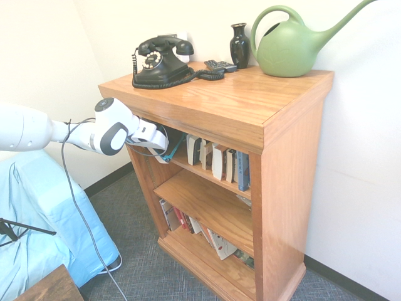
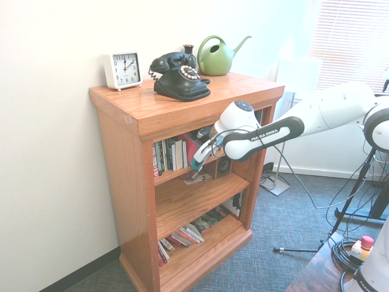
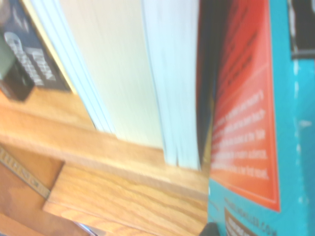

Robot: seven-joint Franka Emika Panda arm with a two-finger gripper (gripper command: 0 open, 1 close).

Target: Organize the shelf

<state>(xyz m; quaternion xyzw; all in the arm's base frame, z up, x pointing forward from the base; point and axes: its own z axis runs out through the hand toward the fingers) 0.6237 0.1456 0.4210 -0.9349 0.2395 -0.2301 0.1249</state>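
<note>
- First exterior view: the waist-high orange-brown wooden shelf (image 1: 250, 125) stands against the white wall. On its top sit a black rotary telephone (image 1: 161, 61), a dark vase (image 1: 239, 44) and a green plastic watering can (image 1: 294, 45) at the back edge. The white arm's gripper (image 1: 164, 152) reaches into the top tier beside upright paperbacks (image 1: 216, 160).
- Second exterior view: a white square clock (image 2: 123, 70) stands at the top's back corner. The gripper (image 2: 196, 164) points down into the top tier — fingers slightly apart — touching a red book (image 2: 191, 145).
- Wrist view: blurred — pale page edges (image 3: 142, 73) beside a teal-and-red cover (image 3: 256, 113), resting on the tier's wood.
</note>
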